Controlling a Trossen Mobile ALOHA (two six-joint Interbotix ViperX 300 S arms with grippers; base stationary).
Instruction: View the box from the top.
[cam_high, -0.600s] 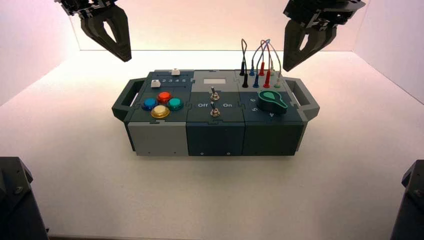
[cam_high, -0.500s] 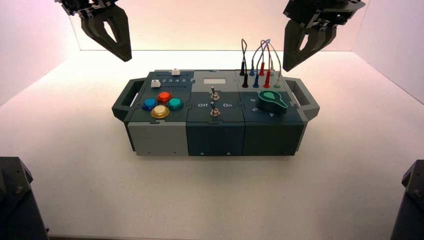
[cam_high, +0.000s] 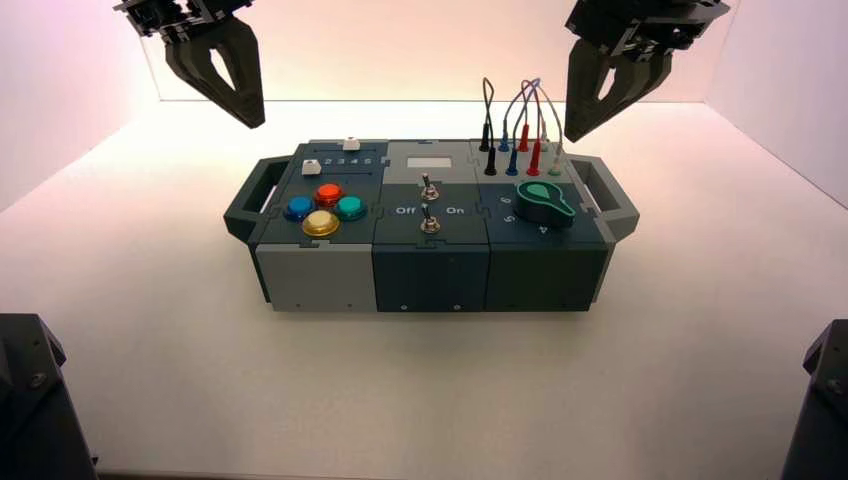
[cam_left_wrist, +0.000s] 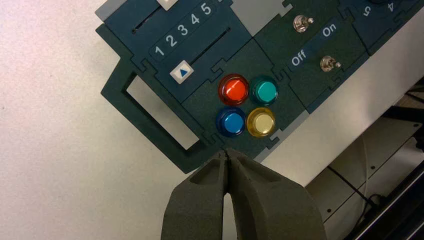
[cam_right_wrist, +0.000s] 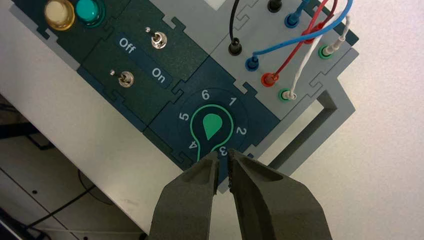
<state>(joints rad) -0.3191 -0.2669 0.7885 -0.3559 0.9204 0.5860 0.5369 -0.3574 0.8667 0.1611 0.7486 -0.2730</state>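
The box (cam_high: 430, 270) lies on the white table, long side across. Its top carries four coloured buttons (cam_high: 325, 208), two toggle switches (cam_high: 428, 188), a green knob (cam_high: 543, 203) and plugged wires (cam_high: 520, 120). My left gripper (cam_high: 256, 122) hangs shut and empty above the box's left end. In the left wrist view (cam_left_wrist: 227, 152) it is over the box edge near the blue button (cam_left_wrist: 230, 122). My right gripper (cam_high: 572, 135) hangs shut and empty above the right end, beside the wires. In the right wrist view (cam_right_wrist: 223, 155) it is over the knob (cam_right_wrist: 212, 125), whose pointer lies toward 3 and 4.
Two dark base blocks stand at the near corners (cam_high: 30, 400) (cam_high: 820, 400). White walls close the table at the back and sides. The left wrist view shows a slider cap with a blue triangle (cam_left_wrist: 182, 72) and, past the table's edge, cables (cam_left_wrist: 370, 165).
My left gripper has shifted very slightly right and down. The right gripper and the box have not moved.
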